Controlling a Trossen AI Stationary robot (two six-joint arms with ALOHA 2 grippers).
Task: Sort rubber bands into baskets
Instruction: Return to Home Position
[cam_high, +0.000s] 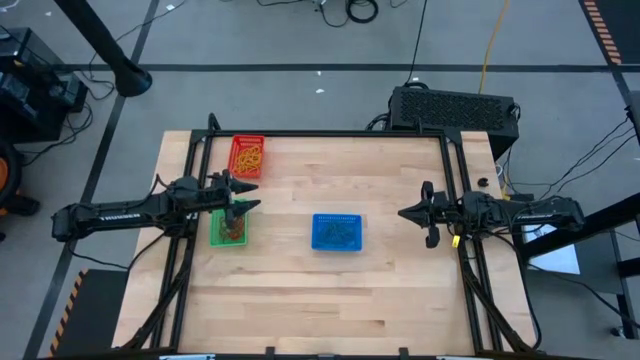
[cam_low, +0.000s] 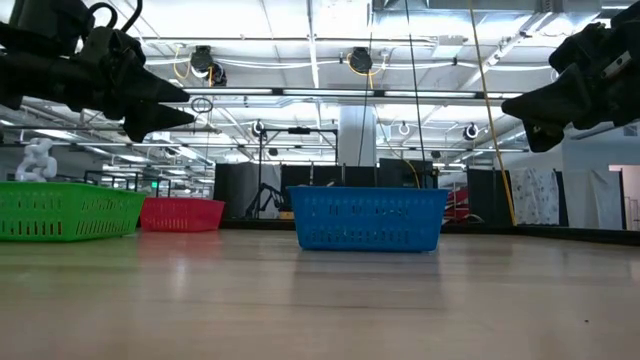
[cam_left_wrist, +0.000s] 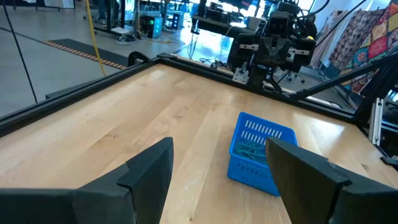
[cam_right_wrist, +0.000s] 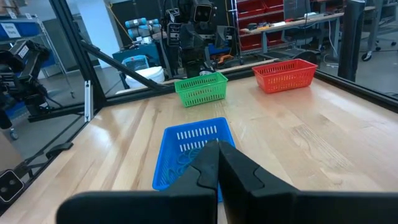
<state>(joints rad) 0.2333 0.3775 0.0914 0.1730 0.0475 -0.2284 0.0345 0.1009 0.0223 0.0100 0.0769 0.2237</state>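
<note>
Three baskets stand on the wooden table: a red basket at the far left holding yellow-orange rubber bands, a green basket nearer on the left with some bands in it, and a blue basket in the middle holding dark bands. My left gripper is open and empty, held in the air over the green basket's far end. My right gripper is shut and empty, raised above the table to the right of the blue basket.
A black metal frame runs along the table's far, left and right edges. Bare wood lies between the baskets and the near edge. A black box stands behind the far right corner.
</note>
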